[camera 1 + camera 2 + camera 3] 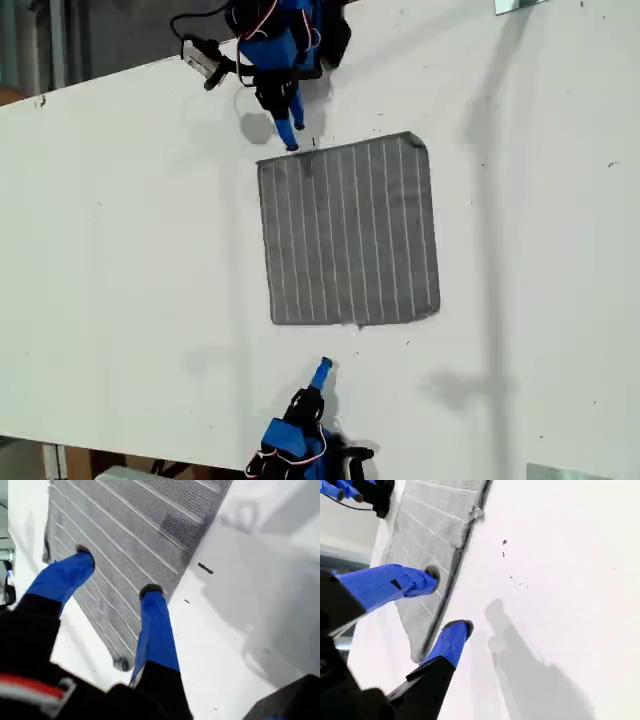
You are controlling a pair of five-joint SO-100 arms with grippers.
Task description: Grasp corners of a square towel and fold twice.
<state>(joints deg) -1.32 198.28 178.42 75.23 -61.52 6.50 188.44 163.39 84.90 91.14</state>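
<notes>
Blue fingers of my first gripper spread wide, nothing held. Towel corner lies just short of tips, striped grey towel beneath them and beyond. My second gripper also wide apart, empty, straddling towel edge: one finger over cloth, other over white table.
</notes>
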